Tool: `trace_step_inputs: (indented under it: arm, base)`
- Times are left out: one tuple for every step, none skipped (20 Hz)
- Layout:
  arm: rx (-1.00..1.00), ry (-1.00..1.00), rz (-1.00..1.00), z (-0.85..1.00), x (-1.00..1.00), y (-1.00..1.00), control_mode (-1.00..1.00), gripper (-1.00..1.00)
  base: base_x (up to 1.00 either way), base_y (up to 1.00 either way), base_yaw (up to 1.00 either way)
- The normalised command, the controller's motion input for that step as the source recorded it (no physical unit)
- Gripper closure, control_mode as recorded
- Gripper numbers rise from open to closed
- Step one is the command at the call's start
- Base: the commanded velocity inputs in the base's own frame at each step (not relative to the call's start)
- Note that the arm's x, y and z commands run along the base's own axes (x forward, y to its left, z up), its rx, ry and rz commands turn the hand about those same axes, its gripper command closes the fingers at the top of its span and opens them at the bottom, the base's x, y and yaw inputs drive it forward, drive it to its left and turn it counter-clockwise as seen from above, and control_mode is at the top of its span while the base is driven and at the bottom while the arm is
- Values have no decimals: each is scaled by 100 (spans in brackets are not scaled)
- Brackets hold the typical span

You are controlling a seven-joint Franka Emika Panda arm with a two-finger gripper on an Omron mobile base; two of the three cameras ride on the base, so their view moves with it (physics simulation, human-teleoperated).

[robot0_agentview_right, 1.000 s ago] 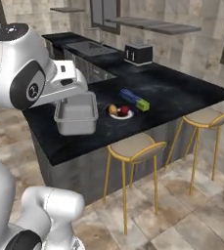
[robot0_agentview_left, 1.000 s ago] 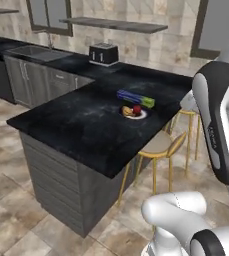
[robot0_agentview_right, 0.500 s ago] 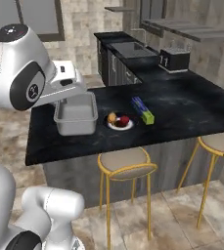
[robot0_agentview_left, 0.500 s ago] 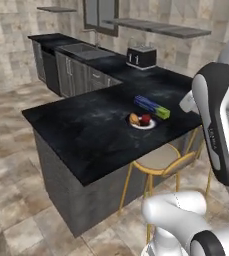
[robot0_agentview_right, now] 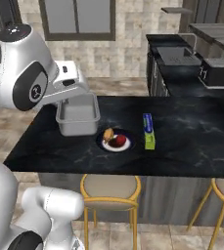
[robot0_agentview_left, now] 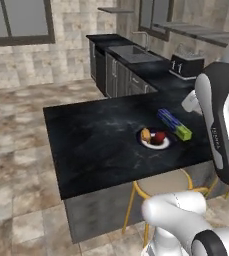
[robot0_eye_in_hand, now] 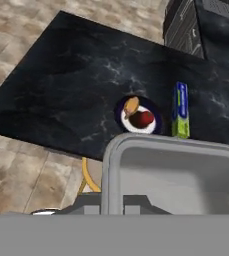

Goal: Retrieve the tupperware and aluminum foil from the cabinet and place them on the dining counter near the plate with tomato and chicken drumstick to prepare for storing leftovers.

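One item of the task is carried at this moment: the tupperware (robot0_agentview_right: 78, 115), a shallow translucent grey-white container with a raised rim, is held aloft over the dining counter (robot0_agentview_right: 191, 141), up and to the left of the plate (robot0_agentview_right: 116, 142) in the right base view. The gripper (robot0_agentview_right: 73, 87) is clamped on the container's rim at its near edge, with the open tray hanging forward from the hand; in the hand view the tupperware (robot0_eye_in_hand: 176, 175) is seen close below the camera, below and to the right of the plate (robot0_eye_in_hand: 137, 120). The container is judged to be light, stiff and thin-walled, so little force should be needed, though a smooth plastic rim may slip or twist in a pinch at one edge; a hold at the middle of a long side of the rim would be the steadiest. On the plate, the chicken drumstick (robot0_agentview_right: 108, 134) lies left of the tomato (robot0_agentview_right: 120, 140), the two just beside each other. Right of the plate, near it but apart, the aluminum foil (robot0_agentview_right: 148, 130) box is already lying flat on the counter; it is judged light and rigid, best taken across its narrow width near the middle.
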Motion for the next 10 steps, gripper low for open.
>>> trace_step_inputs:
  arm:
    - [0,0,0,0,0,0,100,100]
    - [0,0,0,0,0,0,100,100]
    - [0,0,0,0,0,0,100,100]
    - [0,0,0,0,0,0,100,100]
    - [0,0,0,0,0,0,100,100]
    - [0,0,0,0,0,0,100,100]
    - [0,0,0,0,0,0,100,100]
    - [0,0,0,0,0,0,100,100]
    - [0,0,0,0,0,0,100,100]
    - [0,0,0,0,0,0,100,100]
  base:
    - [87,-25,60]
    - [88,-19,62]
    - [90,-17,63]
    - [90,-15,63]
    - [90,-16,63]
    - [89,-19,62]
    - [86,-15,62]
    - [83,-11,61]
    - [81,-6,61]
    - [76,0,57]
